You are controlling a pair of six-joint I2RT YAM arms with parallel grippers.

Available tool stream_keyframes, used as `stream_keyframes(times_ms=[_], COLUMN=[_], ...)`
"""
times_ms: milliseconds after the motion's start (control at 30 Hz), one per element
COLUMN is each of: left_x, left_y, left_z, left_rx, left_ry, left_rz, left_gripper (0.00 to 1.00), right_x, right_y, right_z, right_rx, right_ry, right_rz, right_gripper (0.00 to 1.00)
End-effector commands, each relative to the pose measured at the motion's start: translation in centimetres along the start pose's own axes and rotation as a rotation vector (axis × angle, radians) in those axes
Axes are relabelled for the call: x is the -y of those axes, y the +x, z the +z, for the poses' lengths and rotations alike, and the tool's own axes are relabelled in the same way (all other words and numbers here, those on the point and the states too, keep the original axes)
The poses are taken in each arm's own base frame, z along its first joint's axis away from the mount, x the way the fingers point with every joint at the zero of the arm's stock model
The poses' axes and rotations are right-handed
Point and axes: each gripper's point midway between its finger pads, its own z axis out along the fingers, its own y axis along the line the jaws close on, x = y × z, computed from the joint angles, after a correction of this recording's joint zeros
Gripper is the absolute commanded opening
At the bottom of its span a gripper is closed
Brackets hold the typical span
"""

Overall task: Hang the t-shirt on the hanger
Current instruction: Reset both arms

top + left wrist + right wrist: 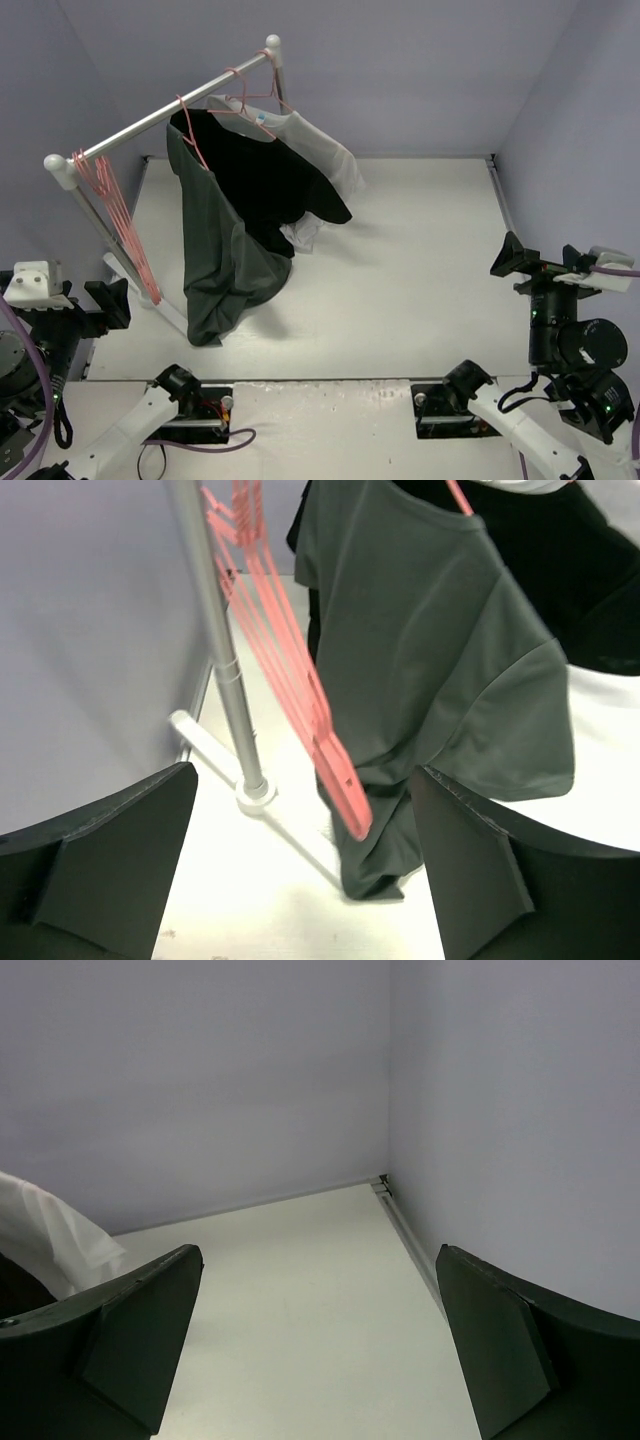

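The dark grey-green t-shirt [215, 250] hangs full length from the pink hanger [190, 128], whose hook sits on the silver rail [160, 120] at the table's [420, 280] far left. Its long axis runs straight down and its hem is bunched just above the tabletop. The neckline rides high on the wire, though the pictures do not show whether both shoulders are seated. Just behind it on the same rail are a black shirt [285, 190] and a pale shirt [330, 155], and a bundle of spare pink hangers [120, 215] dangles at the rail's near end.

The left gripper [302, 780] is the nearer one. Its fingers are spread wide and hold nothing, and the t-shirt lies ahead and to its right, beyond the spare hangers and the rack post [235, 700]. The right gripper [318, 1255], fingers also spread wide and bare, looks toward the far right corner, well apart from the garment (only a slip of pale cloth shows at the edge of its view).

By the look of it the hanging is done or nearly so, and any straightening would fall to the left arm.
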Motion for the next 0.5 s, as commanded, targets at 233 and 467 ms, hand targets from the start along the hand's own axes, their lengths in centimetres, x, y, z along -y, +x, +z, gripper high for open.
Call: stream_keyframes(times_ms=[233,467], left_x=[-0.5,-0.2], left_y=[0.6,0.6], left_z=[1.0,1.3], left_rx=[-0.032,-0.045], left_ry=[-0.063,-0.059], left_rz=[0.03,0.047], left_gripper=[0.86,0.87], right_x=[-2.5,-3.5], right_y=[1.1,0.9], right_z=[2.7,3.1], right_rx=[-0.053,-0.057], right_ry=[0.017,-0.023], right_rz=[-0.077,-0.089], right_gripper=[1.0,1.0])
